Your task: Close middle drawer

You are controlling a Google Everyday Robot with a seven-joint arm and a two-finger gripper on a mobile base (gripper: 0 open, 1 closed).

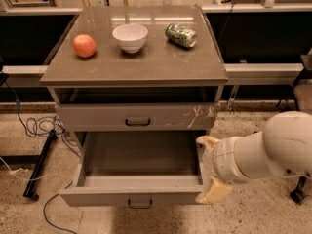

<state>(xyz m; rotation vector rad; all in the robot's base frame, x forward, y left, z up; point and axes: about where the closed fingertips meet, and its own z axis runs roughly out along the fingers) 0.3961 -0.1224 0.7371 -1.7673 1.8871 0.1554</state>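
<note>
The middle drawer (97, 197) is a wide grey-brown drawer with a plain front and a small dark pull handle (140, 203). It is pulled far out of the cabinet and is empty inside. My gripper (209, 167) is at the drawer's right front corner, just outside its right wall. Its cream fingers (215, 191) are spread apart with nothing held. My white arm (273, 150) reaches in from the right.
Above it is a shut drawer front (97, 116) with white scratches at its right end. The cabinet top (146, 65) holds an apple (84, 46), a white bowl (129, 37) and a green can (181, 35) lying on its side. Cables (39, 128) and a black stand leg (41, 165) are on the floor at the left, and a chair caster (297, 195) at the right.
</note>
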